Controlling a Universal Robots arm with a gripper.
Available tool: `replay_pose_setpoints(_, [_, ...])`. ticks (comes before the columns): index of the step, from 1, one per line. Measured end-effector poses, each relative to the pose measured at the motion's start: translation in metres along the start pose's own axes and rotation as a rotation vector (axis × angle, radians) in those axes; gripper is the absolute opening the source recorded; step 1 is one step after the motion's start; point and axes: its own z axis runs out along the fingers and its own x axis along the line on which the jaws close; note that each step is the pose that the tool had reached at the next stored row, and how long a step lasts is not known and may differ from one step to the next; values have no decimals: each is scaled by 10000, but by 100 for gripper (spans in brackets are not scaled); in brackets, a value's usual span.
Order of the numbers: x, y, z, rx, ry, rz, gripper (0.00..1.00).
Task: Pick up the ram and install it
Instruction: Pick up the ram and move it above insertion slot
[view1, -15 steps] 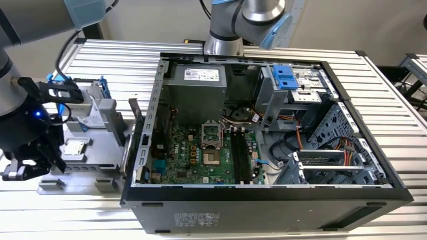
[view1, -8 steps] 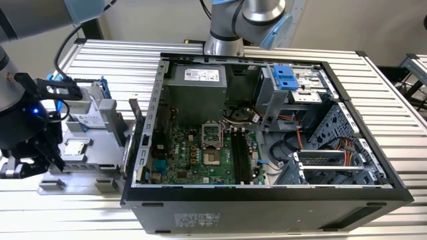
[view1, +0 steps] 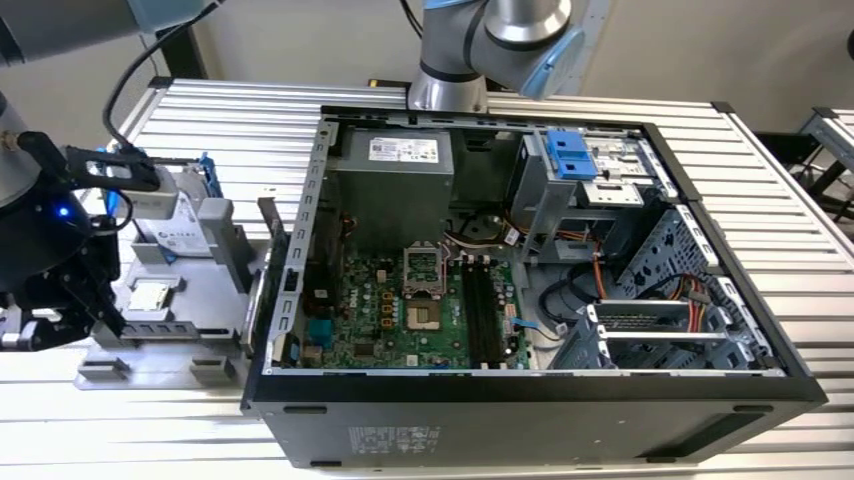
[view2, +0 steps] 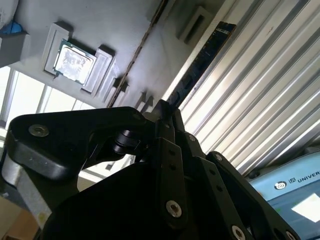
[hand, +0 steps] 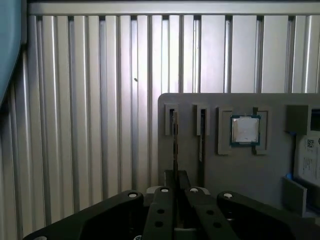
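Gripper (hand: 175, 176): black jaws clenched on the ram (hand: 175, 140), in the first wrist view.
Counter (hand: 100, 100): ribbed metal, under everything.
Computer case (view1: 534, 385): open, toward the exterior view's right.
Holder (hand: 240, 175): gray, slotted.
Ram: on edge, along the holder's end slot.
CPU chip (hand: 245, 130): seated in the holder, beside the slots.

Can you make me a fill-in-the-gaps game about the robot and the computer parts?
1. The gripper is closed on the long, thin ___.
2. The CPU chip sits on the gray holder, and its shape is ___.
3. The gray holder lies beside the open computer case, on the exterior view's ___.

Missing words: ram; square; left.
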Motion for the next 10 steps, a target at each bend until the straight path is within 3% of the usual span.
replay_pose_setpoints(10, [2,3,-162,0,0,0,0])
